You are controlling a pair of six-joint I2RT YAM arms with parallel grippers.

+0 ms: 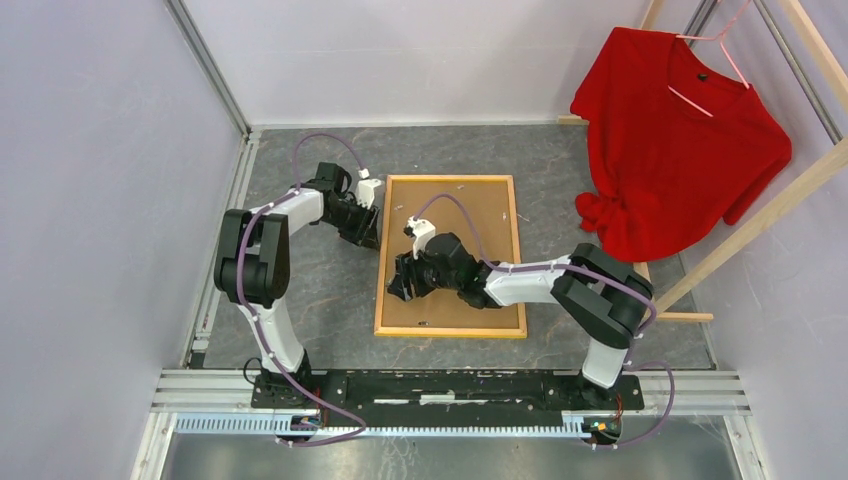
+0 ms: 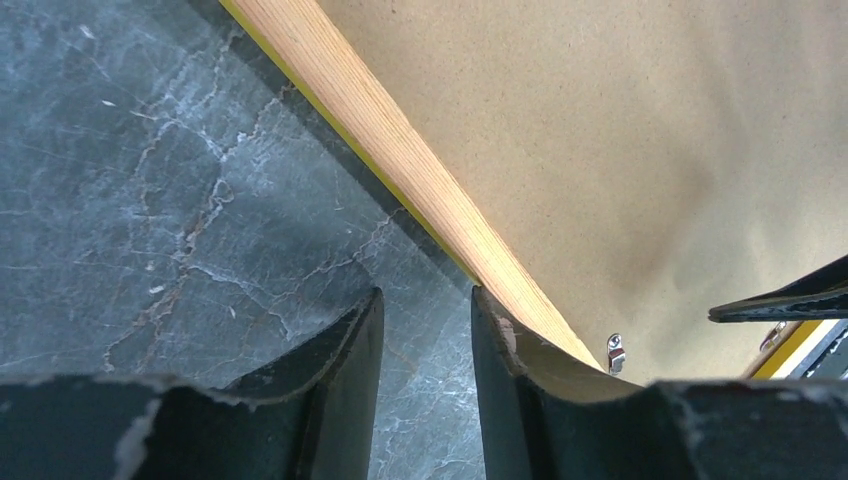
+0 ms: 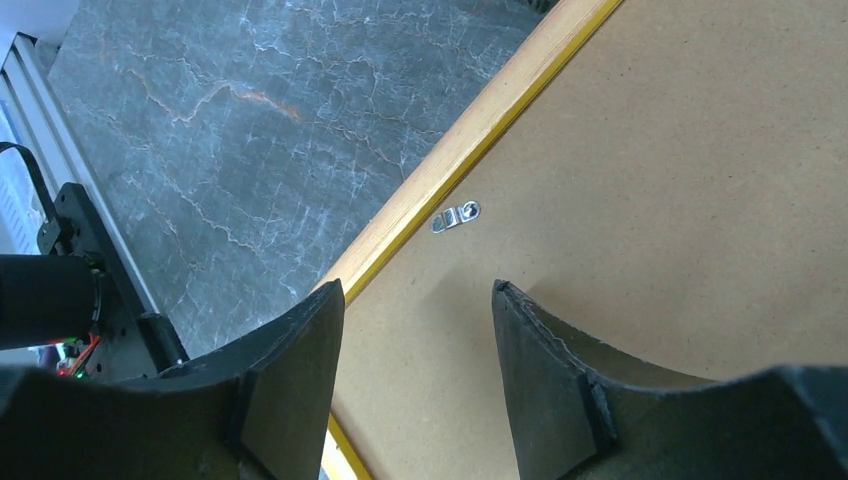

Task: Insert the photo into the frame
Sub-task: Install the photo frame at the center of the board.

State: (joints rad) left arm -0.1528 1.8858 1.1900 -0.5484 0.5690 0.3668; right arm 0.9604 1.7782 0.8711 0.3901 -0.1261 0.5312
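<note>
- Two arms are down at the frame (image 1: 450, 329), which lies flat on the grey marble-look counter (image 1: 320, 300), roughly in the middle, wood back facing up.
- A brown backing panel (image 1: 470, 215) fills the frame's opening. In both wrist views a thin strip of the yellow front peeks out along the frame's edge.
- The left gripper (image 2: 425, 350) sits at the frame's left rail, toward the far end. Its jaws are narrow with only bare counter showing in the gap. One finger (image 2: 505, 390) is right at the wooden rail, and whether it's actually touching is hard to say.
- The right gripper (image 3: 418, 340) hovers over the backing panel near the left rail, jaws moderately wide and nothing between them.
- A small metal clip (image 3: 456, 216) sits on the panel just inside the rail, ahead of the right gripper.
- Off at the far right, a red shirt (image 1: 680, 150) hangs on a pink hanger (image 1: 715, 55) from a wooden rack (image 1: 770, 215), well apart from the frame.
</note>
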